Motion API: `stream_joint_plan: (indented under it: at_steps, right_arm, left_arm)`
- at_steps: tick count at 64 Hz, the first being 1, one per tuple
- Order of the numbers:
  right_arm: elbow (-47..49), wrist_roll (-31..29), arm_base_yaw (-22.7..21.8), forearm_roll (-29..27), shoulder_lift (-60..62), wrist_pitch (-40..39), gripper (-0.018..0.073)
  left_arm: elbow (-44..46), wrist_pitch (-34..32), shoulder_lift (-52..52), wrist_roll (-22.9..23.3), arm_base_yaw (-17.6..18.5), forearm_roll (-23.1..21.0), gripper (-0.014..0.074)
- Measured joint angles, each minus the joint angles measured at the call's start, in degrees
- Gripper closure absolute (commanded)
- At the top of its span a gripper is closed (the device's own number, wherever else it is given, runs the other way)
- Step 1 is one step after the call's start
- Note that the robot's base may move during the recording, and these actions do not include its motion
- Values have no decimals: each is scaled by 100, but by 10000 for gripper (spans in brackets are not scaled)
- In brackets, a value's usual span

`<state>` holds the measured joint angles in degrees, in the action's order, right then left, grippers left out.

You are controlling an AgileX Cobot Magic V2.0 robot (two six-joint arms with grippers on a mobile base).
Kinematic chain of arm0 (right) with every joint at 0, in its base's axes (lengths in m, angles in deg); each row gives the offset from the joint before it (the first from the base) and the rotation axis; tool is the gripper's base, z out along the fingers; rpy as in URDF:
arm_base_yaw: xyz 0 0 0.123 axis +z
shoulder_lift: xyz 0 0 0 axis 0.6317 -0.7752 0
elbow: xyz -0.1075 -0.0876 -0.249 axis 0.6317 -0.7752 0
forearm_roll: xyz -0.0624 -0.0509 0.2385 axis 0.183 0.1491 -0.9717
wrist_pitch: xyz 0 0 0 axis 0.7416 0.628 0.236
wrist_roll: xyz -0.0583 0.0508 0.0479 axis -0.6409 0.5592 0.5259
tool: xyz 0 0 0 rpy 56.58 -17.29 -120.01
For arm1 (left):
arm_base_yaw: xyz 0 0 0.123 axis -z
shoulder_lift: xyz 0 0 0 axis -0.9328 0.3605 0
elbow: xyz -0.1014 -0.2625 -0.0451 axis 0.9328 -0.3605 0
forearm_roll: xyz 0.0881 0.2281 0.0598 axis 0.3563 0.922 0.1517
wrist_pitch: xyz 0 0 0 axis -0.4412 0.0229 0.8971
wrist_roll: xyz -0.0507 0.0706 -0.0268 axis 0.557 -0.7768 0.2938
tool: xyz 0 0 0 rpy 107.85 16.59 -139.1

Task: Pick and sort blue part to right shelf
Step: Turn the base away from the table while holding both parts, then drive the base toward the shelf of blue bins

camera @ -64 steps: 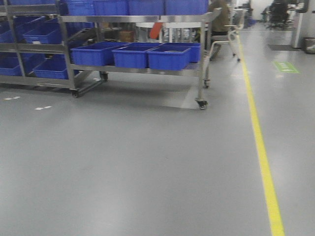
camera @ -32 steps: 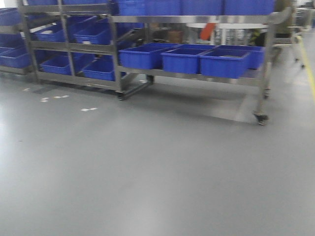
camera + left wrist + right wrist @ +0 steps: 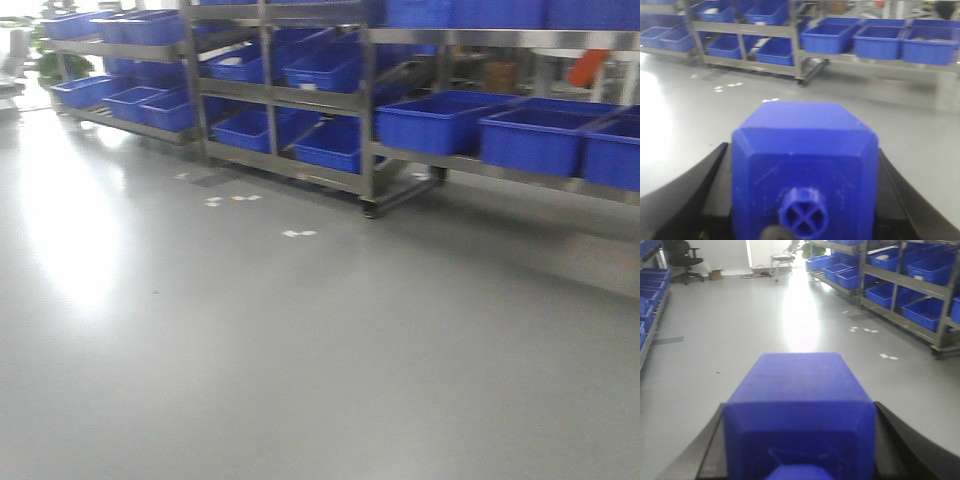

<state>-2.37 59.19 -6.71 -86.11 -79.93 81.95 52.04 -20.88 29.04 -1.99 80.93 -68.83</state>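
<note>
Left jaws: clamped on a blue part (image 3: 805, 150), which fills the gap between the two black fingers (image 3: 690, 210); its short capped end is turned back toward the wrist camera.
Right jaws: clamped likewise on a second blue part (image 3: 800, 405), seated squarely between them with nothing beneath but floor (image 3: 740, 315).
Change: over the last second the front view has been swept leftward. The yellow floor line and the chair have been lost from the frame, and the castored rack, central a second ago, has been carried to the right edge. A further row of racks (image 3: 130, 100) and a bright glare on the floor have been brought in at the left.
Right shelf: taken to be the steel rack with the flat front bar (image 3: 500, 170) and large blue bins (image 3: 435, 120). It is seen ahead of the left jaws and off to their right (image 3: 880, 59), well apart from them. Which rack is truly meant cannot be settled from these views.
Meaning for the task: the base is judged to be turning or travelling with both parts already picked. The grasping step is therefore done and the placing step not yet begun.
Distance left: open floor lies between both jaws and every rack, so no release is called for here.
Risk: the frames are blurred by the motion, and a part could be shifted in a loose grip. No slip can be seen.
</note>
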Motion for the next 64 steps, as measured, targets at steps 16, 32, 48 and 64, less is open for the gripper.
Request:
stream_joint_plan:
  at_steps: [16,32,48,64]
  right_arm:
    - [0,0,0,0,0,0,258]
    - [0,0,0,0,0,0,258]
    - [0,0,0,0,0,0,258]
    - [0,0,0,2,0,0,258]
  left_arm:
    - [0,0,0,0,0,0,293]
    - [0,0,0,0,0,0,293]
    - [0,0,0,0,0,-11,293]
    - [0,0,0,0,0,-22,293]
